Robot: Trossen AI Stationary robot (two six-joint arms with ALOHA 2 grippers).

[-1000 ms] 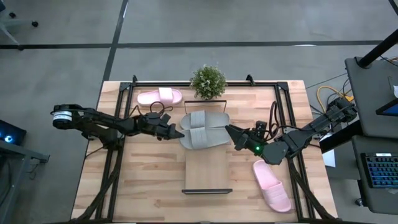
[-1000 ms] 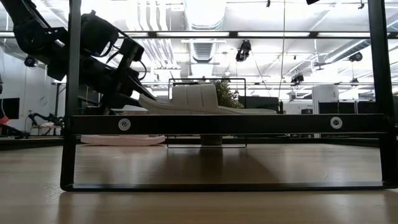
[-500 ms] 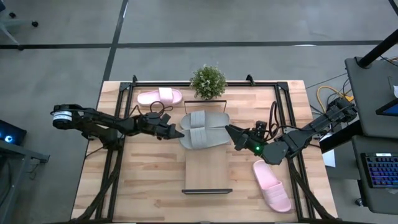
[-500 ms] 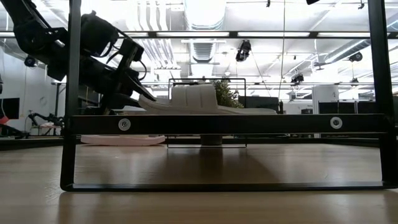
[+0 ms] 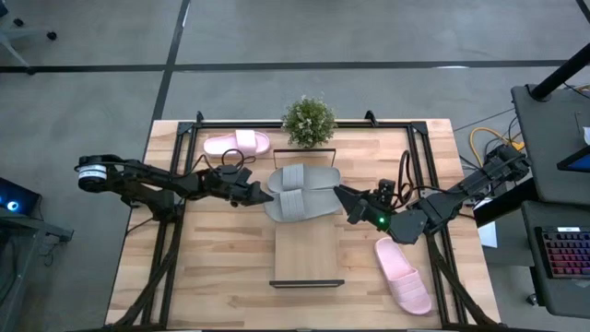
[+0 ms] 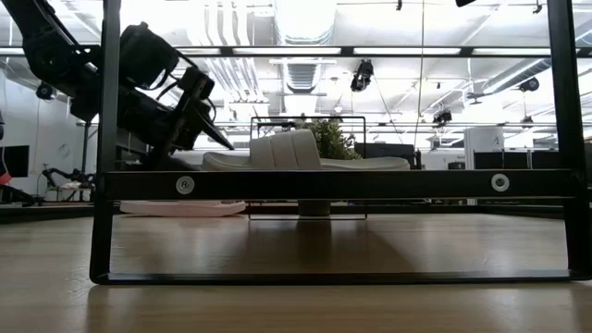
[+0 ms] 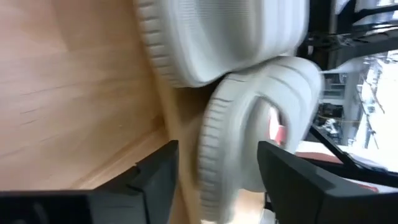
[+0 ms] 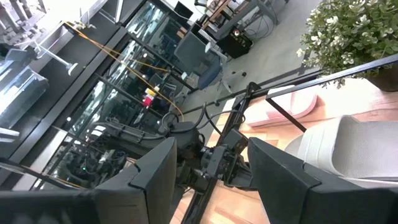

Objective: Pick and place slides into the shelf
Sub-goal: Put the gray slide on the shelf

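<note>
Two grey slides lie side by side, soles down, across the far end of the shelf [image 5: 309, 251]: one farther [image 5: 304, 175] and one nearer [image 5: 302, 205]. My left gripper [image 5: 264, 195] is open at the nearer slide's left end [image 7: 221, 155], a finger on either side of it with gaps showing. My right gripper [image 5: 341, 195] stands open, raised, just right of the grey slides with nothing between its fingers. One pink slide [image 5: 237, 144] lies on the table at the far left, another [image 5: 403, 274] at the near right.
A potted plant [image 5: 308, 120] stands at the table's far edge, behind the shelf's black wire end frame [image 5: 309, 148]. Black rails [image 5: 180, 184] run along the table's left and right sides. The near part of the shelf board is bare.
My left gripper has opened and let go of the nearer grey slide. The slide's left end, held tilted up before, has dropped, and the slide now lies level on the shelf beside the other grey one. The right arm has kept still.
</note>
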